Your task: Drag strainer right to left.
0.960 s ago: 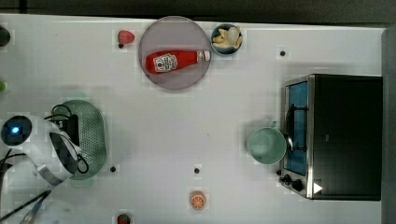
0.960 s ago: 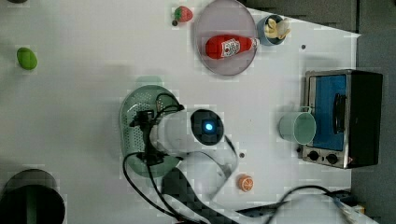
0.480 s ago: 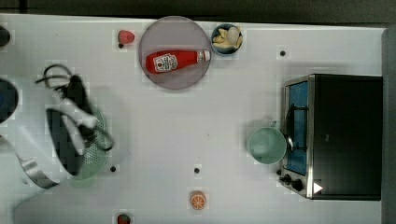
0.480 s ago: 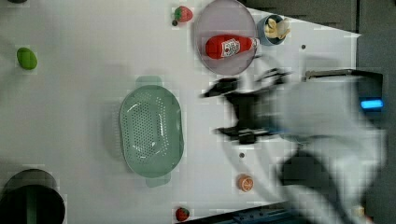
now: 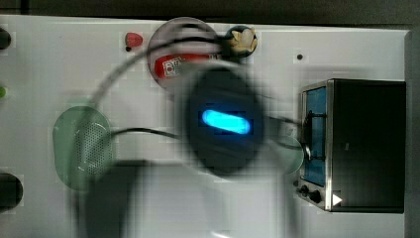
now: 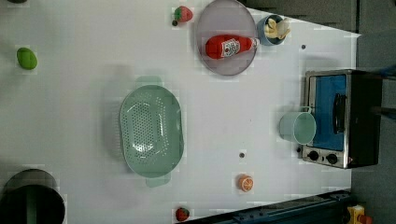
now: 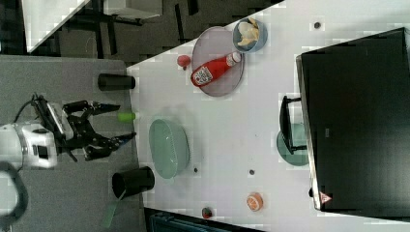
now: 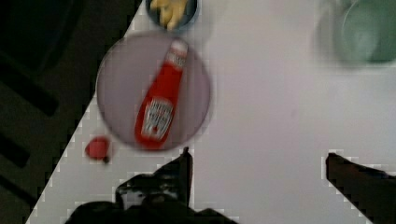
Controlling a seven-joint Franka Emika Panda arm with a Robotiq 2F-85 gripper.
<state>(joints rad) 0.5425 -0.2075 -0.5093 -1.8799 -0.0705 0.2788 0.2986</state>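
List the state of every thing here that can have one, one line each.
strainer: upright, empty, free of the arm.
end effector: open, empty, away from the strainer.
ketchup bottle: lying on its side on the plate.
plate: flat on the table, carrying the bottle.
cup: lying on its side beside the toaster oven, empty.
toaster oven: door closed.
small bowl: upright, holding pale food pieces.

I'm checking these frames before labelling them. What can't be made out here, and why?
- Top view: the blurred arm covers part of the grey-purple plate and ketchup bottle, and about half of the mint cup.
- Top view: a dark blur hides the strainer's lower end.
- Right view: the toaster oven cuts off the cup's far side.
- Wrist view: claw fingertips are blurred.
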